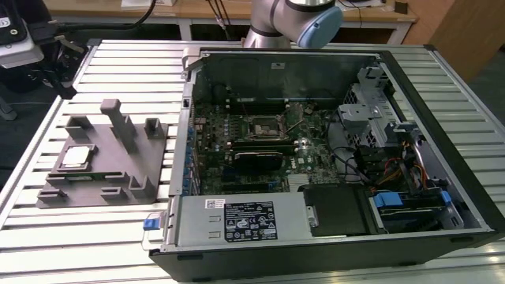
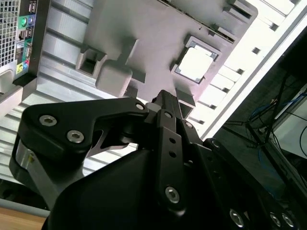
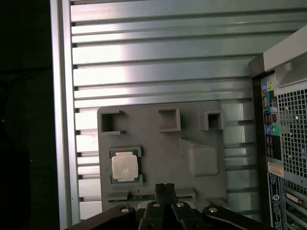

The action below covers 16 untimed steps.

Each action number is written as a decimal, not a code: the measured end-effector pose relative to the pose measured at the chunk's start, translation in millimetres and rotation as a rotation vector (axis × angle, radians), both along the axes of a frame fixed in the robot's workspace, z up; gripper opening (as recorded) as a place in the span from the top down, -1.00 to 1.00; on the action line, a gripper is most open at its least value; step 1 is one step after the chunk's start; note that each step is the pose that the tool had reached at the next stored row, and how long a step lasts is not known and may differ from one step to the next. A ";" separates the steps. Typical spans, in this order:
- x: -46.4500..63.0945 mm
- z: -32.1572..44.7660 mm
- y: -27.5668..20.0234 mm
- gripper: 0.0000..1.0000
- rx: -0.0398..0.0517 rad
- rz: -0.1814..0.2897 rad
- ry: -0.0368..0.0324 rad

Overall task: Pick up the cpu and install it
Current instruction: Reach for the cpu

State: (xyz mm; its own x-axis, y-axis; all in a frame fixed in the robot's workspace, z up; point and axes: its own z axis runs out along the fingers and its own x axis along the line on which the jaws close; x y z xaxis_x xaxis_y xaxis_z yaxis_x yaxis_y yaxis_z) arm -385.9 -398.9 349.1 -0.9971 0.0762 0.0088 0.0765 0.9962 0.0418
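Progress nil: cpu (image 1: 77, 156) lies in its recess in the grey tray (image 1: 118, 177) on the tabletop (image 1: 118, 65). Gripper (image 3: 165, 188) hangs over the tray near it, fingers (image 3: 161, 190) clenched on nothing; motherboard socket (image 1: 263, 126) looks unfilled

The exterior view looks down from high and well back over the whole slatted table (image 1: 94, 236), with the open computer case (image 1: 316, 260) in the middle, the grey tray (image 1: 110, 168) at the exterior view's left and the arm (image 1: 292, 18) at the far edge. The first wrist view faces straight down on the tray from much nearer, while the second wrist view looks slantwise at it past the gripper (image 2: 165, 98), whose black body sits close in the foreground. Both wrist views share the tray, the chip (image 3: 124, 166) in it, the table slats and the case's port panel (image 3: 268, 120).
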 end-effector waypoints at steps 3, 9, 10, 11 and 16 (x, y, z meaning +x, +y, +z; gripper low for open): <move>-8.8 -0.5 0.0 0.79 0.0000 0.000 0.0000; -23.3 -1.4 0.0 0.79 0.0000 0.000 0.0001; -24.8 -1.6 0.0 0.79 0.0000 0.000 0.0002; -26.4 -1.7 0.0 0.79 0.0000 0.000 0.0003; -33.0 -2.7 0.0 0.79 0.0001 0.000 0.0011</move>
